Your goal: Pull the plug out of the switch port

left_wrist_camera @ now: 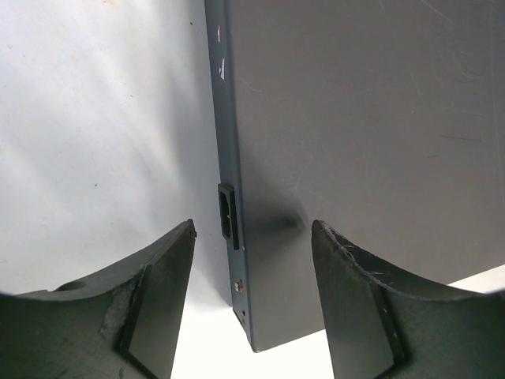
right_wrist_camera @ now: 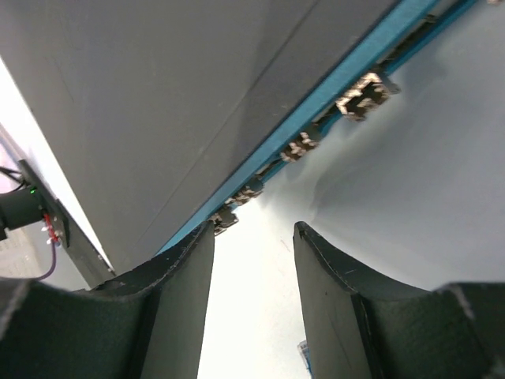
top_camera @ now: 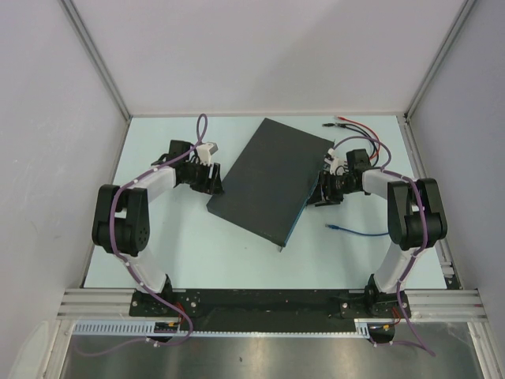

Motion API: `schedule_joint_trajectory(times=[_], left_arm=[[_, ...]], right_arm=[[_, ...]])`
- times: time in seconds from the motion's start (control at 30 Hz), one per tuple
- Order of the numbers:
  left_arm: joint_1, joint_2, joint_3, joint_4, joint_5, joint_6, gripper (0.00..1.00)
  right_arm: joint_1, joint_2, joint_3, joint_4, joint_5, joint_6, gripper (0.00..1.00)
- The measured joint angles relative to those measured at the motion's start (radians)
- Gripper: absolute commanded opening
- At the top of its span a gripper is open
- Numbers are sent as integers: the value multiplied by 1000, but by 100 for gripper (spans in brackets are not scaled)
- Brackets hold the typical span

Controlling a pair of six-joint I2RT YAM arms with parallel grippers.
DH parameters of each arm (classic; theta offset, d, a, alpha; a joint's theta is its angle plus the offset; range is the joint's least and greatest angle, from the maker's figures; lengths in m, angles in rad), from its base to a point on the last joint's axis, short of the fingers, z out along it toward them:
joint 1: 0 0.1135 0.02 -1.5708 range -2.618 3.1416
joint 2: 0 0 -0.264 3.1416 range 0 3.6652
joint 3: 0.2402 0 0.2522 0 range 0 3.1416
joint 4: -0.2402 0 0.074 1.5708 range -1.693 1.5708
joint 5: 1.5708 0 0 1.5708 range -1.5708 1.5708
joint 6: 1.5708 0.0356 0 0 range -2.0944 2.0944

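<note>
Left wrist: left tool (left_wrist_camera: 252, 229) parted, empty, at switch (left_wrist_camera: 355, 118); right tool (right_wrist_camera: 253, 227) likewise.

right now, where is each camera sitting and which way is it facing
Top external: above and behind, looking down at the table; left arm and right arm flank the switch.
Left wrist: on the left arm, facing the switch's corner with the power socket; open left jaws straddle that edge.
Right wrist: on the right arm, facing the blue port edge; open right jaws show.
Shared: all three see the switch.
</note>
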Motion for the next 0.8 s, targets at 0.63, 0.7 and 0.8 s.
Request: schedule_joint_trajectory(times=[0.63,0.7,0.8], left_arm=[[-5,0,0,0,-1,7,66],[-6,0,0,1,-1,7,66],[-8,0,0,1,-1,7,66]], right_arm=[[14,14,0,0,-8,-19,53],[18,12,0,-5,2,-19,54],[25,4,1,-11,26,-19,50]])
